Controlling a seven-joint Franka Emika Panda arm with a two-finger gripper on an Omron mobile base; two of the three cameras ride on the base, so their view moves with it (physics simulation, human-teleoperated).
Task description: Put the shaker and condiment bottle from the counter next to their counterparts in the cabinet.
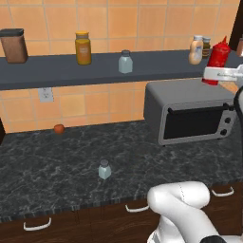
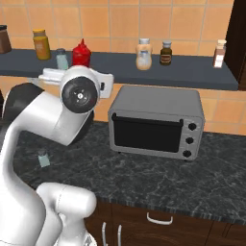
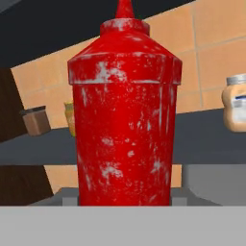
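My gripper (image 1: 212, 76) is shut on the lower part of the red condiment bottle (image 1: 218, 54), which stands upright at the height of the cabinet shelf (image 1: 57, 71). The bottle (image 3: 124, 120) looms close in the hand view, and in the right base view the bottle (image 2: 81, 53) rises behind my arm. The beige squeeze bottle (image 1: 196, 50) stands on the shelf just left of it. The small shaker (image 1: 104, 169) sits upright on the black counter (image 1: 42, 180), far from the gripper. Its larger twin (image 1: 125, 62) stands mid-shelf.
A grey toaster oven (image 1: 190, 111) sits on the counter behind and to the right of the held bottle. The shelf also carries an amber jar (image 1: 83, 47), a brown canister (image 1: 13, 45), a small dark jar (image 2: 166, 53) and a spice bottle (image 2: 219, 54). A small orange thing (image 1: 59, 128) lies by the wall.
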